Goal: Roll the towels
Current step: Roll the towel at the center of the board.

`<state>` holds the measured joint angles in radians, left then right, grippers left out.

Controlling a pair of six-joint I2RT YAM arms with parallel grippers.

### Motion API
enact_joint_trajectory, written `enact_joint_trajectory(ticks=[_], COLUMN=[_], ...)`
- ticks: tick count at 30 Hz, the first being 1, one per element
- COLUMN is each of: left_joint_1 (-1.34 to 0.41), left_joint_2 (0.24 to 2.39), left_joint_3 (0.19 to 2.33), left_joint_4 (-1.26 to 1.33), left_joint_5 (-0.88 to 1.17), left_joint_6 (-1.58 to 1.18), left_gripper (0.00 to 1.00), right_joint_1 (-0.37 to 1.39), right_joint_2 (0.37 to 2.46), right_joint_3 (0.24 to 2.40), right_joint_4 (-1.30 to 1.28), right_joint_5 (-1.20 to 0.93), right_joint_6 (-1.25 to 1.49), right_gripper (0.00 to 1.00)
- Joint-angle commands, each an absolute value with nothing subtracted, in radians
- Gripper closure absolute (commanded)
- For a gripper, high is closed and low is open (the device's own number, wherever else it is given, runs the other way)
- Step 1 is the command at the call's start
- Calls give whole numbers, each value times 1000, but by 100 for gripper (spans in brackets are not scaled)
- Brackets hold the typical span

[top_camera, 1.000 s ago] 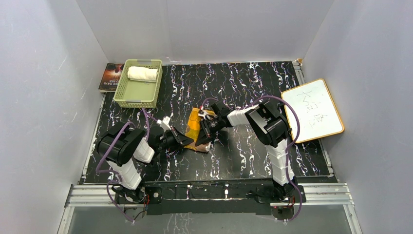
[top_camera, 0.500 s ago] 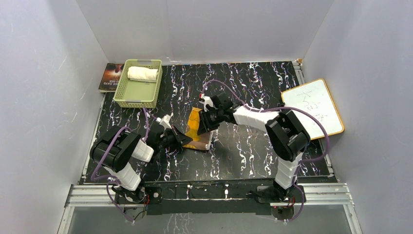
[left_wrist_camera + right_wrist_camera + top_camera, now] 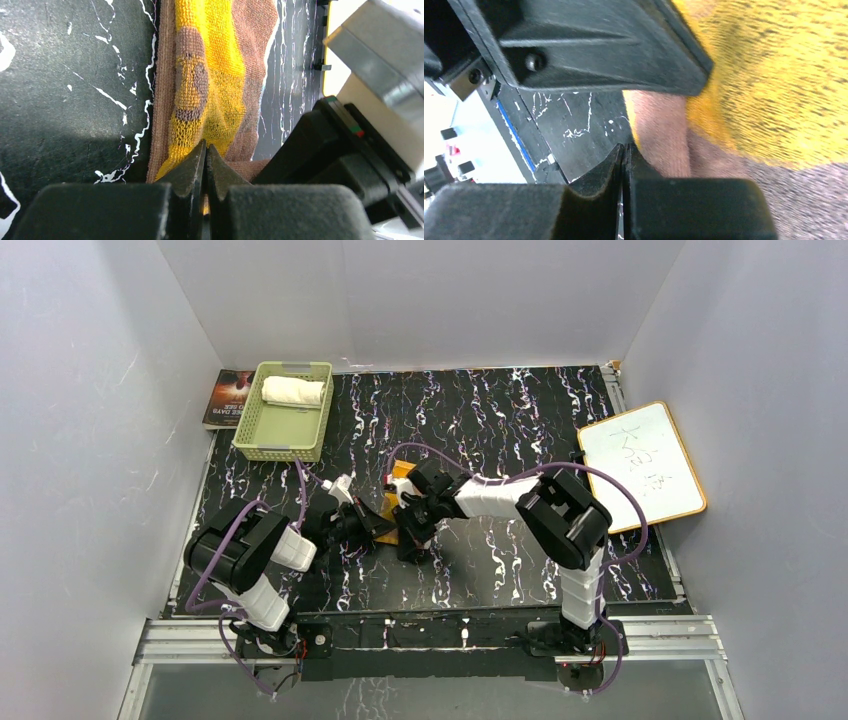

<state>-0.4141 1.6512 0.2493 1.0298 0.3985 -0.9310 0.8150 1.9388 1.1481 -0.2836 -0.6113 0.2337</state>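
Near the middle of the overhead view, both of my arms reach in to one spot on the black marbled table (image 3: 500, 410). The left gripper (image 3: 378, 527) and the right gripper (image 3: 408, 535) sit tip to tip, at the lower part of the brown towel (image 3: 400, 472). Only a small orange-brown patch of that towel shows above the right wrist. In the upper left, the cream towel (image 3: 293, 391) lies rolled inside the green basket (image 3: 262, 430), and a book (image 3: 228, 397) lies just left of the basket. A whiteboard (image 3: 640, 465) rests at the right edge.

On the left wrist camera, the left gripper (image 3: 205, 150) has its jaws pressed together at the near edge of the brown towel (image 3: 215, 75). A sliver of yellow shows between them, so I read it as pinching the cloth. The towel runs up the frame, bunched along its yellow middle.

On the right wrist camera, the right gripper (image 3: 623, 152) is fully closed, its tips right at the towel's brown border (image 3: 664, 135). I cannot tell whether any cloth is caught. One finger (image 3: 589, 45) of the left gripper crosses the top of the frame, lying over the yellow pile.
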Motion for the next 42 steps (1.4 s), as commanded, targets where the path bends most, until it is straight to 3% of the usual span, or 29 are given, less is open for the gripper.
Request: enact_joint_trajectory(ticks=[1, 12, 15, 18, 19, 22, 24, 25, 32, 42], left_joint_1=[-414, -423, -425, -426, -426, -425, -426, -426, -426, -426], left_joint_2=[1653, 1669, 1669, 1662, 1657, 1643, 1638, 1638, 1692, 1695], left_joint_3=[245, 258, 261, 266, 269, 279, 284, 285, 297, 301], left_joint_4=[897, 888, 883, 864, 855, 823, 812, 810, 836, 837], left_joint_5=[316, 318, 319, 318, 315, 306, 303, 302, 336, 364], left_joint_6=[-864, -851, -850, -844, -839, -826, -821, -819, -826, -824], left_gripper=[100, 100, 100, 100, 100, 100, 100, 100, 100, 100], right_joint_1=[743, 659, 666, 762, 813, 957, 1034, 1072, 1286, 1313], right_joint_2=[1902, 1940, 1918, 1718, 1641, 1496, 1455, 1452, 1629, 1805], right_joint_3=[1094, 977, 987, 990, 986, 976, 964, 961, 1067, 1096], right_joint_4=[-197, -45, -102, -127, -124, -105, -84, -82, -198, -247], right_joint_5=[-700, -904, -806, -527, -406, -129, -41, 5, 319, 546], right_joint_6=[229, 295, 270, 195, 161, 61, -19, -60, -256, -338], right_gripper=[100, 100, 100, 100, 95, 51, 35, 32, 39, 43])
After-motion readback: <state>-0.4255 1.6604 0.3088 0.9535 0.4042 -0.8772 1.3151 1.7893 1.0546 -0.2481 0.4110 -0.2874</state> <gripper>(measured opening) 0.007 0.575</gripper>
